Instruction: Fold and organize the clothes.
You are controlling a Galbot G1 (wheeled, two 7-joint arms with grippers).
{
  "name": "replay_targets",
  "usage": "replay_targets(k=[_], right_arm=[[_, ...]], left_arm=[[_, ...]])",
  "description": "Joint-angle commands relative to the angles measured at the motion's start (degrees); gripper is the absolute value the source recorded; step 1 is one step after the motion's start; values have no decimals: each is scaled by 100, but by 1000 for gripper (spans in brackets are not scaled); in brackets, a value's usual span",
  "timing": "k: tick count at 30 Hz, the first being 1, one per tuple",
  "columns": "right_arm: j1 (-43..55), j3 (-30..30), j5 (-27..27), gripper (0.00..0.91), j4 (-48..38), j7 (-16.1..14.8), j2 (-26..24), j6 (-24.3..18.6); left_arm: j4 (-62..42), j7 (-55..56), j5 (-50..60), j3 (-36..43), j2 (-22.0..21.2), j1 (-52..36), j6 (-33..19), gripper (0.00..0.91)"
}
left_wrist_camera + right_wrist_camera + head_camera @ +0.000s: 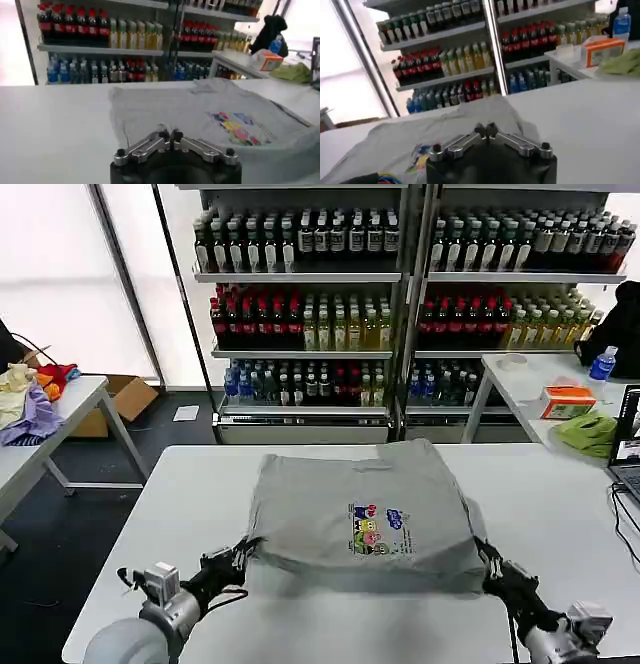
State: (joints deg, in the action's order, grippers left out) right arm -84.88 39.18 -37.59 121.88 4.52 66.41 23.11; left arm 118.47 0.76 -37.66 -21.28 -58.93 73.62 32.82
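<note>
Grey shirt (360, 509) — spread out, chest print up.

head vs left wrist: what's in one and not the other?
Head only: the right gripper at the shirt's near right corner, the garment pile on the left side table, and the cardboard box on the floor.
Left wrist only: a close view of the left gripper, jaws shut together at the shirt's edge.
Both: the grey shirt with its print, the white table, drink shelves, the orange box and green cloth.
</note>
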Motion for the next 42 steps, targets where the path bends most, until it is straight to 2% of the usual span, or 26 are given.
replay_targets(k=[1,3,4,5,13,19,21,24,28,30,35,37,38,42], right_arm=[[1764,-905,563,0,-1637,6,-18,-57],[1983,-1183,756,0,-1879,39,6,217],[2044,-1243,805,635,-1925,19,14,261],[2132,-1363,825,907,-2007,8,32,261],[2087,-1297,807,907,-1771,50,40,402],[1182,-597,789,907,-801,90,-25,489],[544,-440,1005,907,-403,146,28,555],[-23,-333,1473,907,-199,303,125,641],[-240,-361,1634,907,-194,556,268,714],[-202,-396,1774,907,-344,803,355,792],[-120,-387,1709,907,-565,1075,469,788],[-102,-404,1618,40,-622,1076,470,795],[-90,-429,1533,0,-676,1032,465,800],[-36,-517,1493,0,-778,1035,546,789]], left_arm=[[-1065,-89,-250,406,-24,-1118,18,20],[-1337,-93,-225,507,-99,-1273,19,71],[-1462,-89,-173,560,-144,-1342,17,907],[-1571,-86,-157,593,-166,-1426,17,907],[-1799,-67,74,468,-282,-1518,0,907],[-1244,26,84,72,-99,-1112,-26,907],[-1094,51,95,-75,-58,-884,-77,907],[-690,50,178,-297,-9,-384,-92,907],[-372,50,519,-257,-99,267,-77,907],[-440,65,568,-187,-182,351,-77,907],[-714,64,640,-7,-333,278,-77,907],[-800,40,638,36,-370,185,-88,907],[-887,26,639,53,-400,130,-96,907],[-1105,-25,612,77,-443,-33,-129,907]])
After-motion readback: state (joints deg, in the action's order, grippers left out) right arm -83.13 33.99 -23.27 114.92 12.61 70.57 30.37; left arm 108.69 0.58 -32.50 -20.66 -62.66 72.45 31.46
